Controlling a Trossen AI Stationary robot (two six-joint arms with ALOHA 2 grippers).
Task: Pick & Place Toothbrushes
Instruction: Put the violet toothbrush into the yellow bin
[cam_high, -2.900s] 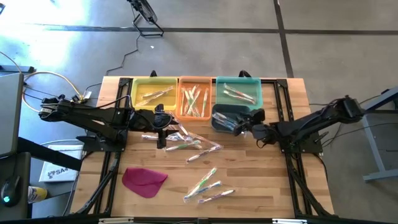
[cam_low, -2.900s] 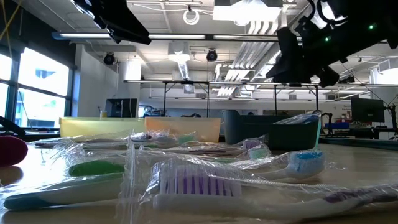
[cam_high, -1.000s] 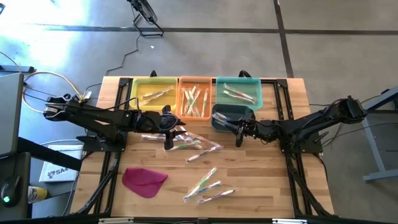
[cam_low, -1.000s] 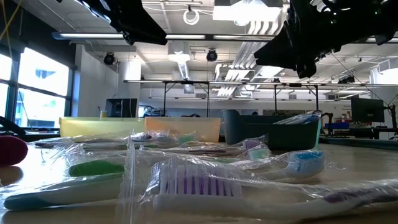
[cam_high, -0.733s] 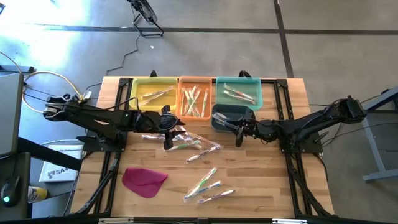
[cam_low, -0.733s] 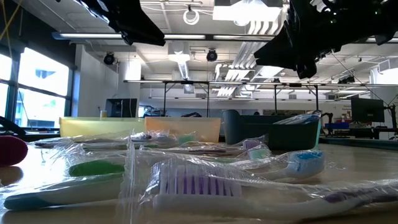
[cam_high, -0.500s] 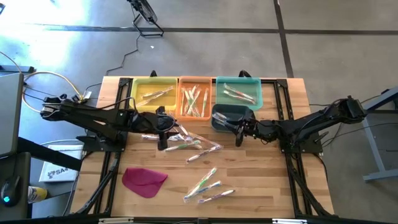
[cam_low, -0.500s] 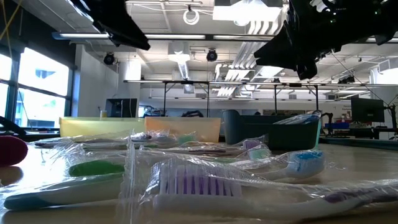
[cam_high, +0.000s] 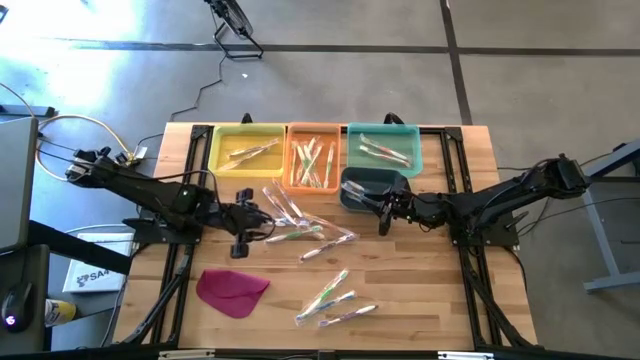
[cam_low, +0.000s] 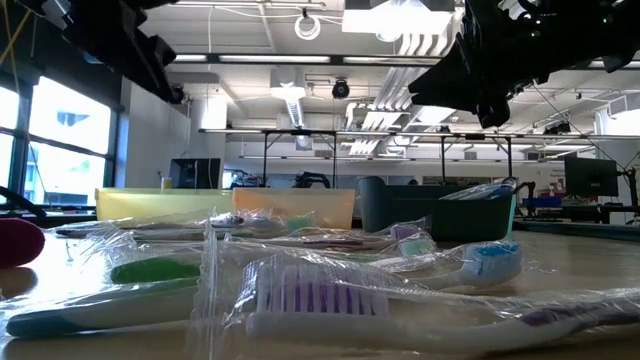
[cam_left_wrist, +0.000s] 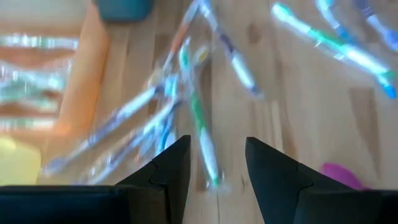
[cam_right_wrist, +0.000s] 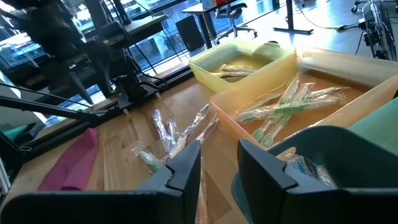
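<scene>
Plainly, the left gripper, fingers spread and empty, hovers beside the central cluster of toothbrushes, which lies toward the table's middle with long axes running mostly across it (the right gripper, also parted, waits farther off by the dark bin).

Clear-wrapped toothbrushes lie scattered flat mid-table, with others nearer the front and in trays.
</scene>
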